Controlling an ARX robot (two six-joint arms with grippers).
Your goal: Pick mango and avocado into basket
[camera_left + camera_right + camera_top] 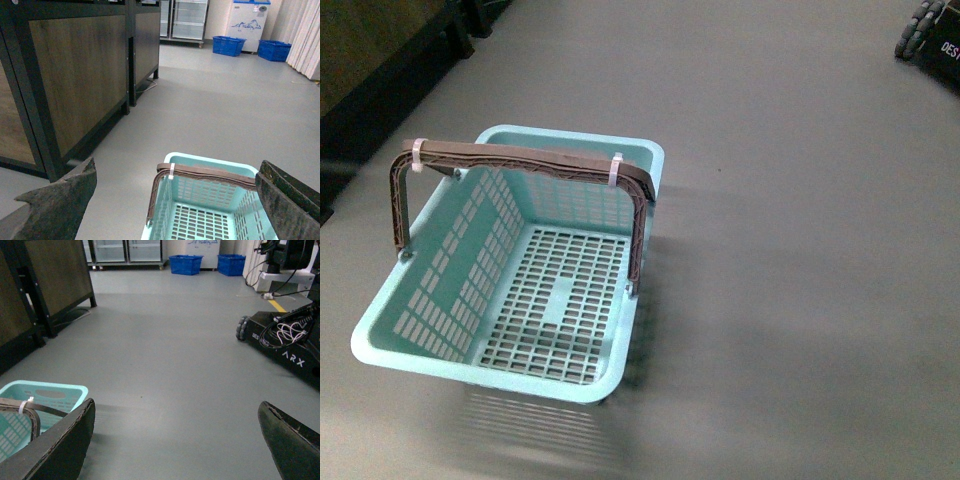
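Grey floor [800, 250], teal basket [380, 345] standing on it

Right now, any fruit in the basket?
No, the basket holds nothing; its slotted bottom is bare in the front view.

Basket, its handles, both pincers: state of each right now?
Basket: upright on the floor, empty.
Handles: raised, zip-tied together.
Left pincer: open, holding nothing.
Right pincer: open, holding nothing.
Mango, avocado: not in view.
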